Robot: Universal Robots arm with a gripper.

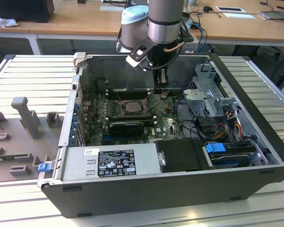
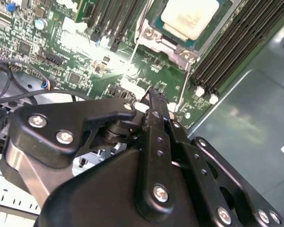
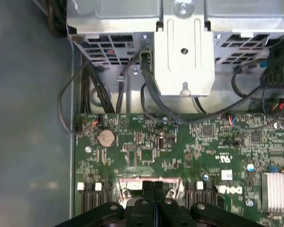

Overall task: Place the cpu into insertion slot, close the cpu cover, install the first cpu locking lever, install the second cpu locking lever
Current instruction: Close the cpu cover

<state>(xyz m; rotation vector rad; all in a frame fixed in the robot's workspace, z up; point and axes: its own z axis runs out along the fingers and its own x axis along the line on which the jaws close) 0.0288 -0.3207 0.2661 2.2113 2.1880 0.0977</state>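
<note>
Open computer case (image 1: 156, 194) on ribbed grey table (image 1: 38, 75), wooden desks (image 1: 75, 19) behind; closed hand (image 1: 161, 90) over motherboard (image 1: 168, 126).

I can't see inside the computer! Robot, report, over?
Tool shut, low beside the insertion slot. Cpu seated in it. Nothing seen in the way.
</note>
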